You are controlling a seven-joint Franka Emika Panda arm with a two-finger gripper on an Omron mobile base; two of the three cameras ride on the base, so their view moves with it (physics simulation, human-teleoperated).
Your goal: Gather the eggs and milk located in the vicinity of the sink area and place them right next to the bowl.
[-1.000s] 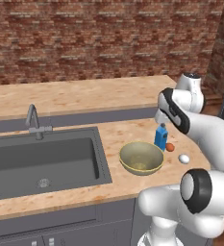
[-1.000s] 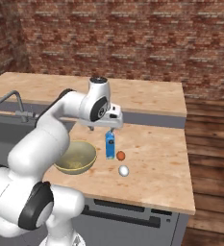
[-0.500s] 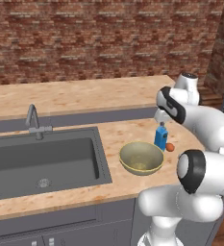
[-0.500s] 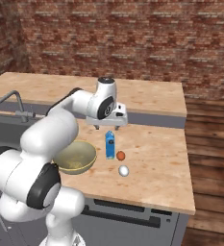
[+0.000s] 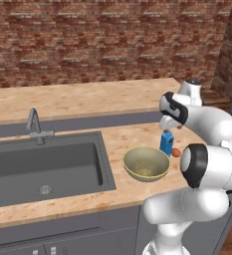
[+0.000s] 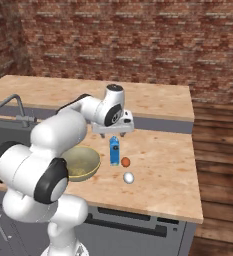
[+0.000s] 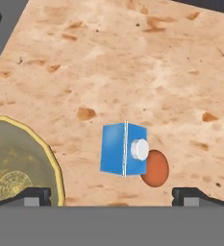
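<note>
**Carton and eggs parked by the bowl, gripper hanging above**

Here's the small bright blue milk carton point(image 6: 114, 150), peaked top and a white round cap, standing upright on the speckled tan wooden counter point(image 6: 163, 170). From the hand view, the carton point(image 7: 123, 149) sits almost dead centre, the cap facing the camera. Just beside it lies a small orange-brown egg point(image 6: 125, 161), tucked against the carton's side. A little nearer the counter's front edge rests the small smooth white egg point(image 6: 128, 177), lying apart from both.

On the carton's other side sits the wide round olive-yellow bowl with the pale rim point(image 5: 146, 163), and nothing shows inside it. Further along, the large dark grey rectangular sink point(image 5: 43, 167) with round drain and curved metal tap holds nothing that can be seen.

The two-finger gripper point(image 6: 113, 133) hangs above the carton, jaws spread wide, grasping nothing.
</note>
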